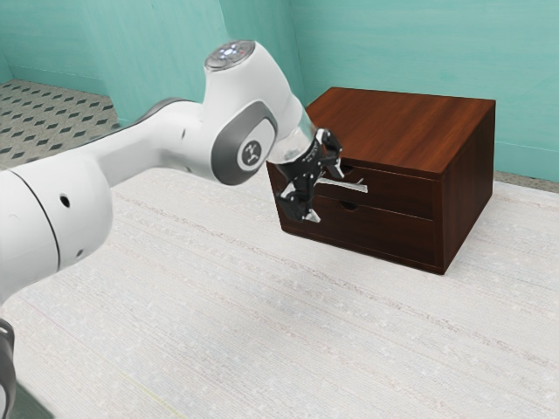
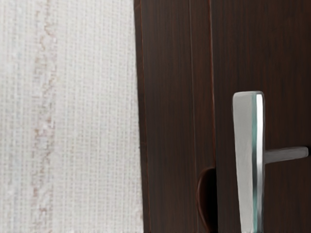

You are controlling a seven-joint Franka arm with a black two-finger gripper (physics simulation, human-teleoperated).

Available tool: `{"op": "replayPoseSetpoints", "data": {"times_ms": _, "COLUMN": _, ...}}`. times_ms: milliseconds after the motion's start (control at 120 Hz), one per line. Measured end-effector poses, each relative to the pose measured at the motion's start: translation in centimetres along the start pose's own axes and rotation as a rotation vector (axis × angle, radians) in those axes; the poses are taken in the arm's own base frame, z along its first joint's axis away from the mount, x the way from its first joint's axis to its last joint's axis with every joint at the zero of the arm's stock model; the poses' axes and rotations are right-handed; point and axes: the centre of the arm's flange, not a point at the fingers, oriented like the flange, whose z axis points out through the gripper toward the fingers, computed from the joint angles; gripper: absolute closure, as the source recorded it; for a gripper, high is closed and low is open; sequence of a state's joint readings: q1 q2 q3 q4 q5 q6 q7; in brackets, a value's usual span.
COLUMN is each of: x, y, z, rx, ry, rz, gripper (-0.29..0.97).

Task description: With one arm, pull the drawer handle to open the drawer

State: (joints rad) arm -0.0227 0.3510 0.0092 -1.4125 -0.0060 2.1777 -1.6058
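The white arm (image 1: 175, 148) is coming in from the exterior view's left and reaching across the pale desk (image 1: 262, 332) toward a dark wooden cabinet (image 1: 393, 122), which is standing toward the far side of the desk, in front of a teal wall (image 1: 393, 44). The cabinet is showing two drawers, one above the other. The black hand (image 1: 316, 179) is hanging right at the front of the upper drawer (image 1: 397, 190), at the end nearer the exterior view's left. The silver drawer handle (image 1: 349, 185) is sticking out from that front and is meeting the hand there. From where I am standing I cannot tell whether the hand is apart or clamped on it. The upper drawer's front is looking about level with the lower drawer (image 1: 384, 231) beneath it.

The wrist view is showing the handle (image 2: 247, 165) close by as a flat metal bar on a short stem, standing off the dark wood. A small curved notch (image 2: 206, 194) is cutting into the wood just beside it, and the desk's (image 2: 68, 116) woven surface is lying next to the cabinet.
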Motion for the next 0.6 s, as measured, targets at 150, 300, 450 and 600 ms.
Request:
{"op": "replayPoseSetpoints", "data": {"times_ms": 150, "x": -0.2, "y": 0.0, "z": -0.2, "rx": -0.003, "ry": -0.002, "rz": -0.001, "gripper": 0.19}}
{"op": "replayPoseSetpoints", "data": {"times_ms": 300, "x": -0.3, "y": 0.1, "z": -1.1, "rx": -0.012, "ry": -0.003, "rz": 0.000, "gripper": 0.41}}
{"op": "replayPoseSetpoints", "data": {"times_ms": 450, "x": -0.1, "y": -0.1, "z": -1.4, "rx": -0.001, "ry": -0.004, "rz": -0.005, "gripper": 0.61}}
{"op": "replayPoseSetpoints", "data": {"times_ms": 600, "x": -0.2, "y": -0.7, "z": -2.1, "rx": 0.013, "ry": -0.008, "rz": -0.008, "gripper": 0.71}}
